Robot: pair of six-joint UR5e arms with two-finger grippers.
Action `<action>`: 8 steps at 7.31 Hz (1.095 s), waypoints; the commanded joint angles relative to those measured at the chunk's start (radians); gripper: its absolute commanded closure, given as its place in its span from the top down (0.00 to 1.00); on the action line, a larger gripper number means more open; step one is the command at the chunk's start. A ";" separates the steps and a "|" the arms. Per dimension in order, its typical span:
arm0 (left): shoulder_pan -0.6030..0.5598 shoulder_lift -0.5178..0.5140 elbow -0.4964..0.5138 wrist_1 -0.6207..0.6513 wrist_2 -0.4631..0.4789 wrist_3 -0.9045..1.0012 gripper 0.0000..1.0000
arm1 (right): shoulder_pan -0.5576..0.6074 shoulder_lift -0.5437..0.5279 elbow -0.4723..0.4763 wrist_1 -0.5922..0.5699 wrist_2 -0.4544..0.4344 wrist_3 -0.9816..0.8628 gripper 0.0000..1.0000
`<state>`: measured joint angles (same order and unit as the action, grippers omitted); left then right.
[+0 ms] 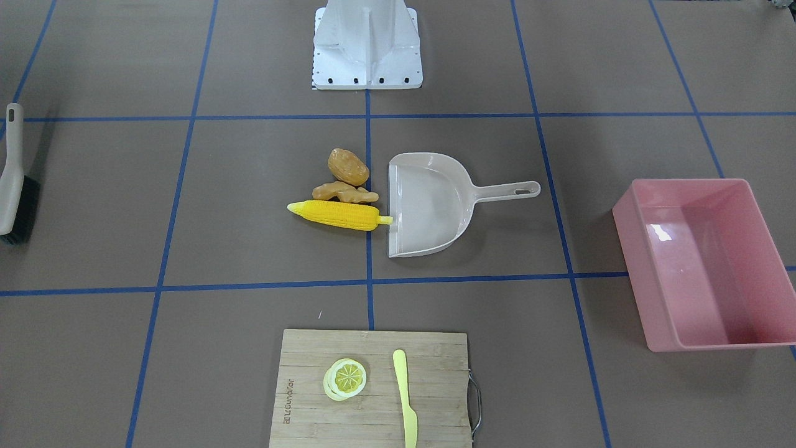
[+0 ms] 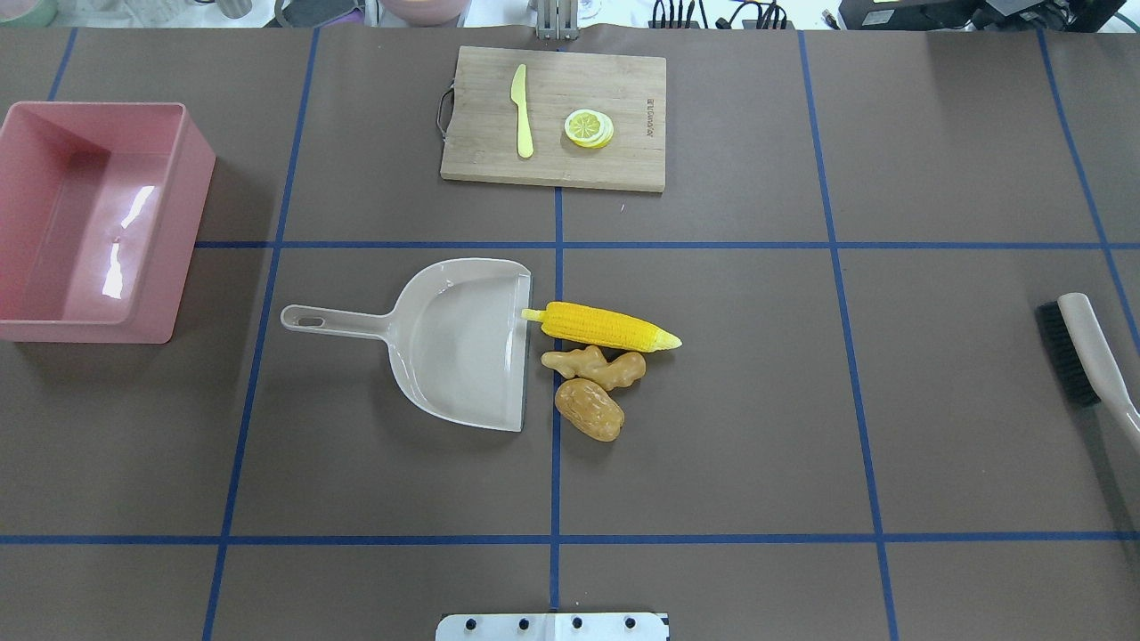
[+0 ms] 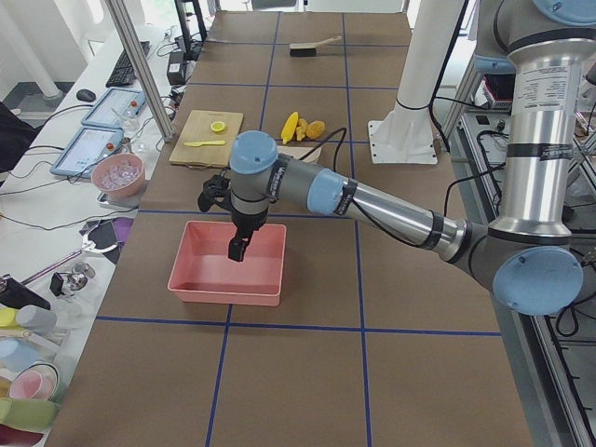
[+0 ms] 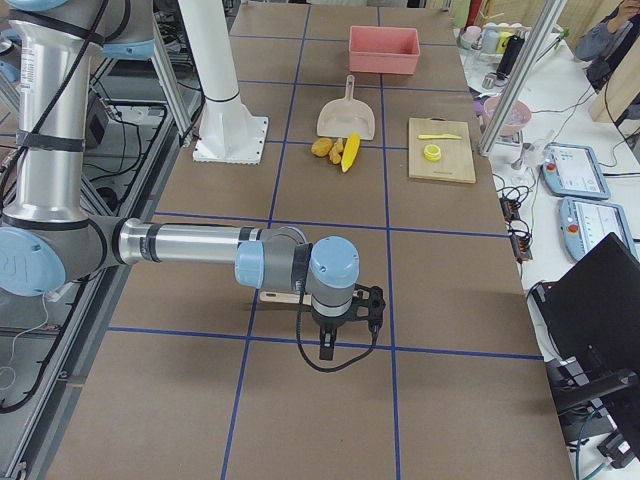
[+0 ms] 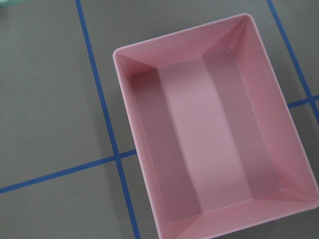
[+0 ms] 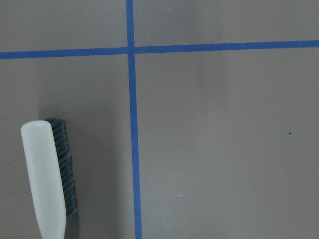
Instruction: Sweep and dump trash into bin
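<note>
The yellow corn cob (image 2: 606, 326), tan ginger root (image 2: 594, 366) and brown potato (image 2: 589, 409) lie together at the table's middle, just right of the beige dustpan (image 2: 454, 343)'s open mouth. The corn's stem touches the pan's lip. The pink bin (image 2: 191, 223) stands empty at the far left and fills the left wrist view (image 5: 199, 124). My left gripper (image 3: 239, 250) hangs above the bin; I cannot tell if it is open or shut. My right gripper (image 4: 327, 345) hovers over a brush (image 4: 275, 296); I cannot tell its state either.
The beige brush with dark bristles (image 2: 1091, 347) lies at the table's right edge and shows in the right wrist view (image 6: 45, 179). A wooden cutting board (image 2: 623, 80) at the far side carries a pale yellow knife (image 2: 522, 111) and a lemon slice (image 2: 589, 128).
</note>
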<state>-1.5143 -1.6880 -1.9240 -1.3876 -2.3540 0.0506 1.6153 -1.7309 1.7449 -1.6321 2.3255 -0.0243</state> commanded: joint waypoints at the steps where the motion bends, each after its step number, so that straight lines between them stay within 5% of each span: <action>1: 0.119 -0.206 0.014 0.232 0.011 0.000 0.99 | 0.000 0.001 0.001 0.000 0.000 0.000 1.00; 3: 0.308 -0.352 0.022 0.315 0.181 0.008 0.99 | 0.000 0.001 -0.005 0.000 -0.008 0.001 1.00; 8: 0.632 -0.450 0.033 0.164 0.268 0.086 0.99 | 0.002 0.002 -0.002 -0.011 -0.003 0.015 1.00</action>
<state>-0.9588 -2.1222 -1.8968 -1.1830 -2.1064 0.1091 1.6168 -1.7233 1.7540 -1.6386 2.3187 -0.0103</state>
